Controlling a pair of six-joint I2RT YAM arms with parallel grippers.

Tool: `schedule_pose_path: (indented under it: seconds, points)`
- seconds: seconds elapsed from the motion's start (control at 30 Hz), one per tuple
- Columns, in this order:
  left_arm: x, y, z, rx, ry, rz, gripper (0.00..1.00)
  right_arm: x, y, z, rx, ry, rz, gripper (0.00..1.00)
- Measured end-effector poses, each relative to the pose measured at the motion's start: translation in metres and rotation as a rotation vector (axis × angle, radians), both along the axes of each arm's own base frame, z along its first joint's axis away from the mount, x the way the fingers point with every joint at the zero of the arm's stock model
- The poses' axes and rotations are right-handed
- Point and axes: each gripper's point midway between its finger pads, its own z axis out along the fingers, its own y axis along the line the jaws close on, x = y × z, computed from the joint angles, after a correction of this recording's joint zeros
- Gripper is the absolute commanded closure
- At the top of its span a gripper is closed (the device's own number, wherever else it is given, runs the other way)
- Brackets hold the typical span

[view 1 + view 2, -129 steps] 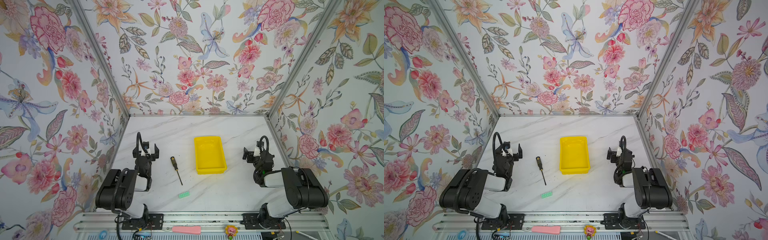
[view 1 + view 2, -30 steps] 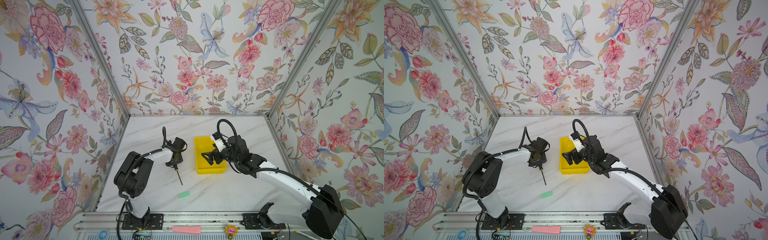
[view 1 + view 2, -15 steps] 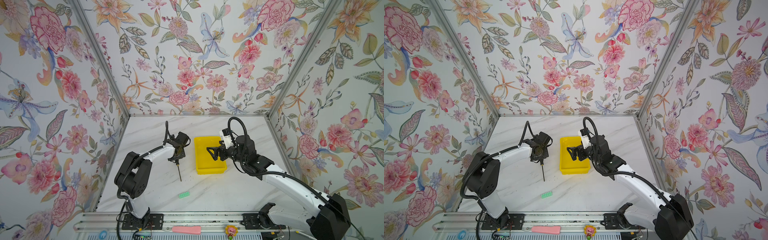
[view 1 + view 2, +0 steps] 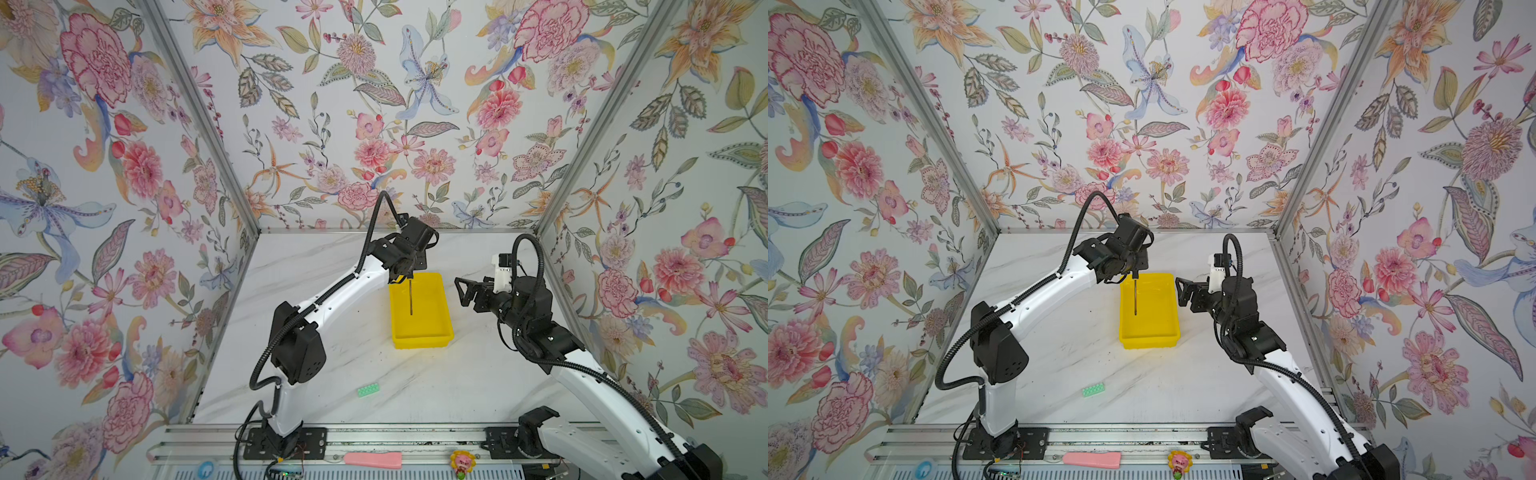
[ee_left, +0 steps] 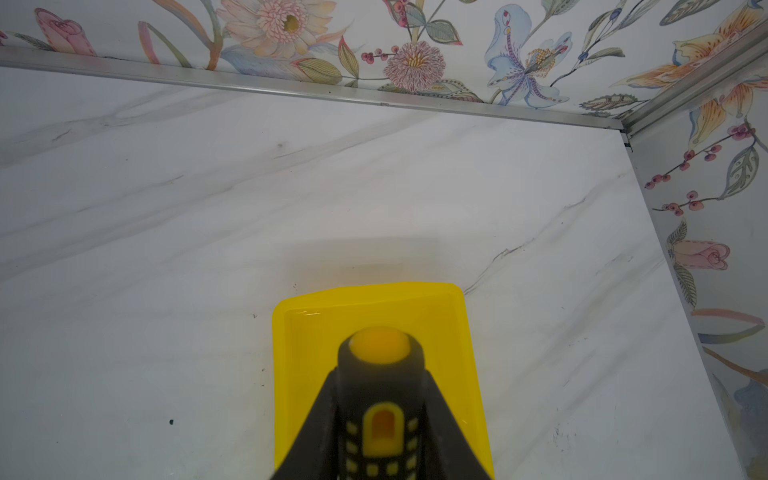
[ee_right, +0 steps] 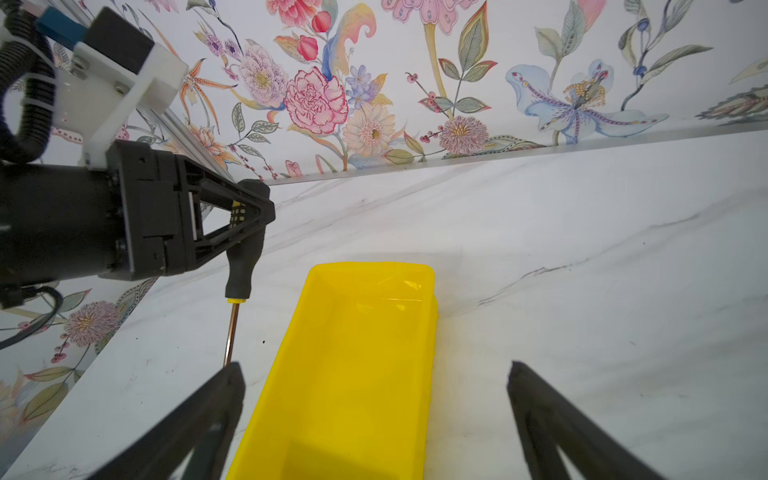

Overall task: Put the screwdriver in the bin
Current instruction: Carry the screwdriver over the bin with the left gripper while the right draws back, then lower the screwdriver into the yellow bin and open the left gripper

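**Marble tabletop [image 4: 332, 374], floral walls [image 4: 374, 124]: screwdriver [image 4: 410, 297] hangs over the bin [image 4: 422, 341]**

White marble runs back to flowered paper on three sides. From its base on the front rail [image 4: 374, 432] the left arm [image 4: 332, 295] rises to a bent elbow, then stretches its forearm toward the far end of the yellow bin. The left gripper [image 6: 254, 216] lies roughly level there, fingers clamped on the screwdriver's black handle (yellow cap up, shaft pointing straight down). In both top views the thin shaft shows against the far half of the bin's floor. Whether the tip touches that floor I cannot tell, and in the right wrist view a finger hides the tip. The right arm [image 4: 582, 374] bends up from the right end of the rail and turns its wrist leftward. The right gripper [image 4: 460, 292] hovers just beside the bin's right wall, jaws wide apart. A small green studded block [image 4: 368, 390] lies on the marble near the front, well apart from the bin.
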Motion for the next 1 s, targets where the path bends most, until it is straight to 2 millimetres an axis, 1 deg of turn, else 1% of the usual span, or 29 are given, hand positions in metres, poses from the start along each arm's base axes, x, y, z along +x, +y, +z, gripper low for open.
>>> schedule_pose_path:
  seconds: [0.07, 0.1, 0.17, 0.23, 0.4, 0.47, 0.7, 0.87, 0.93, 1.0]
  points:
    - [0.003, -0.011, -0.019, 0.017, 0.030, -0.017, 0.79, 0.000, -0.008, -0.002, -0.001, 0.007, -0.024, 0.01]
    - [0.004, -0.013, -0.028, 0.027, 0.045, -0.020, 0.79, 0.000, -0.010, -0.003, -0.002, 0.012, -0.029, 0.01]
    - [0.006, -0.016, -0.049, 0.056, 0.078, -0.022, 0.78, -0.002, -0.014, -0.007, -0.009, 0.022, -0.042, 0.01]
    - [0.008, -0.017, -0.065, 0.077, 0.102, -0.021, 0.78, -0.004, -0.017, -0.009, -0.014, 0.030, -0.049, 0.01]
    - [0.007, -0.021, -0.099, 0.110, 0.162, -0.032, 0.79, -0.007, -0.022, -0.013, -0.031, 0.043, -0.069, 0.01]
    - [0.004, -0.020, -0.110, 0.122, 0.181, -0.034, 0.79, -0.006, -0.024, -0.014, -0.042, 0.043, -0.076, 0.01]
    - [-0.001, -0.016, -0.133, 0.143, 0.219, -0.033, 0.78, -0.006, -0.026, -0.015, -0.068, 0.035, -0.077, 0.01]
    - [-0.011, -0.011, -0.159, 0.156, 0.266, -0.029, 0.78, -0.006, -0.026, -0.016, -0.071, 0.038, -0.077, 0.01]
    - [-0.012, -0.010, -0.167, 0.157, 0.276, -0.025, 0.76, -0.007, -0.026, -0.021, -0.074, 0.047, -0.075, 0.01]
    - [-0.013, -0.009, -0.173, 0.161, 0.283, -0.024, 0.73, -0.009, -0.026, -0.028, -0.077, 0.058, -0.072, 0.01]
